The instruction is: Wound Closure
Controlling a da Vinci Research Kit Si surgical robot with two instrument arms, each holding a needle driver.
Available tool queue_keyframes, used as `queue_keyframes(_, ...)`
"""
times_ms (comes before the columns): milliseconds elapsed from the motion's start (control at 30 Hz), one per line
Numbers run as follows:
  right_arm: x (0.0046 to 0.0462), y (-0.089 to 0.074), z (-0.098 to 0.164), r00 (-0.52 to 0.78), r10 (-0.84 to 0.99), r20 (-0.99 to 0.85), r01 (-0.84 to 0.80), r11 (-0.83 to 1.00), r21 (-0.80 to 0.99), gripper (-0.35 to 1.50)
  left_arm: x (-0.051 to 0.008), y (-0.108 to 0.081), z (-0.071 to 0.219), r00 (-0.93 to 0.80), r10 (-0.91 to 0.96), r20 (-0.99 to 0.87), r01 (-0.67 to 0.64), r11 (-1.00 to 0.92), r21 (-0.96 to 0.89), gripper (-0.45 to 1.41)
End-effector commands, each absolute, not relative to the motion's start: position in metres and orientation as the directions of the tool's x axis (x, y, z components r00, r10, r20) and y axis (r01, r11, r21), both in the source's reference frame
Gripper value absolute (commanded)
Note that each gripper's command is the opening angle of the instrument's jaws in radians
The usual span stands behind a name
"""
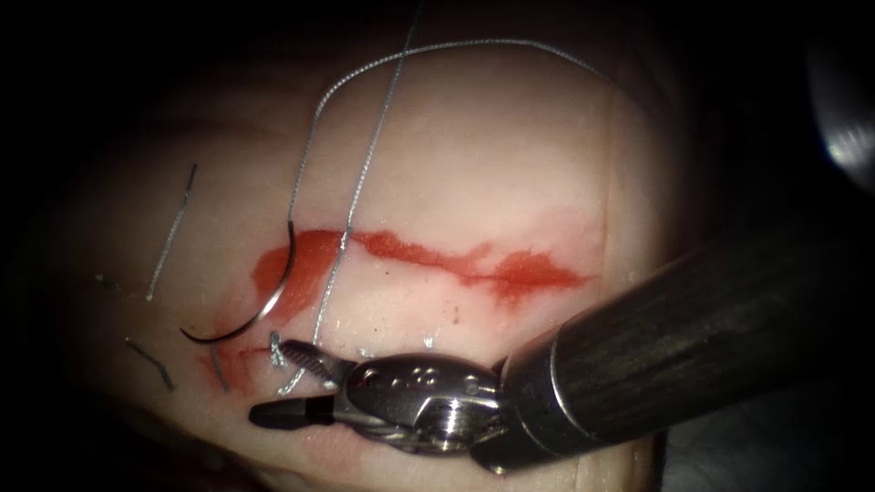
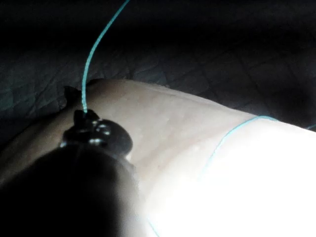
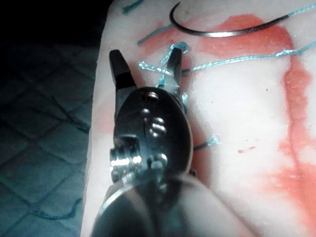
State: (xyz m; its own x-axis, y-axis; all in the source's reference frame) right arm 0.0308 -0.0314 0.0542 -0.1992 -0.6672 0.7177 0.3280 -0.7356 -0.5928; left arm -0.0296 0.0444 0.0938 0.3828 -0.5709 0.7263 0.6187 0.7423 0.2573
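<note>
My right tool (image 1: 284, 383) came in from the right, low over the tissue (image 1: 474, 164), jaws spread wide, nothing between them. Upper jaw tip lay against the thread (image 1: 360, 182) near a small knot at the lower left end of the cut (image 1: 428, 260); lower jaw inside the near edge of the tissue. The right wrist view (image 3: 145, 66) agreed: two jaws apart, thread crossing by one tip, no grip.

Needle (image 1: 264, 301) lay loose on the tissue at the left end of the cut, flat on the surface, not in it, held by neither tool. Its blunt end sat up by the red fluid (image 1: 519, 269); the point curved down and left. Thread ran from it up and looped over the top of the tissue.

Cut ends (image 1: 171, 235) lay scattered left of the needle.

My left tool (image 2: 81, 121) showed dark in its wrist view, thread rising from its tip; could not tell whether the jaws were open.
</note>
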Motion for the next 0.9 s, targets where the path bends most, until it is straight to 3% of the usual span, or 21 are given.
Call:
queue_keyframes(33,0.0311,-0.031,0.054,-0.152,-0.675,0.722,0.356,-0.719,-0.597,1.3,-0.0297,0.045,0.093,0.369,-0.574,0.731,0.623,0.737,0.264,-0.45)
queue_keyframes(267,0.0289,-0.028,0.052,-0.098,-0.697,0.71,0.406,-0.68,-0.611,1.4,-0.0273,0.042,0.086,0.21,-0.611,0.763,0.628,0.683,0.374,-0.45)
queue_keyframes(467,0.0271,-0.025,0.05,0.004,-0.72,0.694,0.426,-0.627,-0.652,1.21,-0.0265,0.041,0.081,0.072,-0.659,0.748,0.618,0.618,0.486,-0.45)
queue_keyframes(733,0.0298,-0.021,0.053,0.135,-0.689,0.712,0.442,-0.601,-0.666,1.15,-0.0271,0.037,0.076,-0.097,-0.715,0.692,0.569,0.531,0.628,-0.45)
queue_keyframes(900,0.0308,-0.02,0.055,0.202,-0.659,0.725,0.464,-0.587,-0.663,1.11,-0.0277,0.034,0.073,-0.109,-0.722,0.684,0.555,0.527,0.644,-0.45)
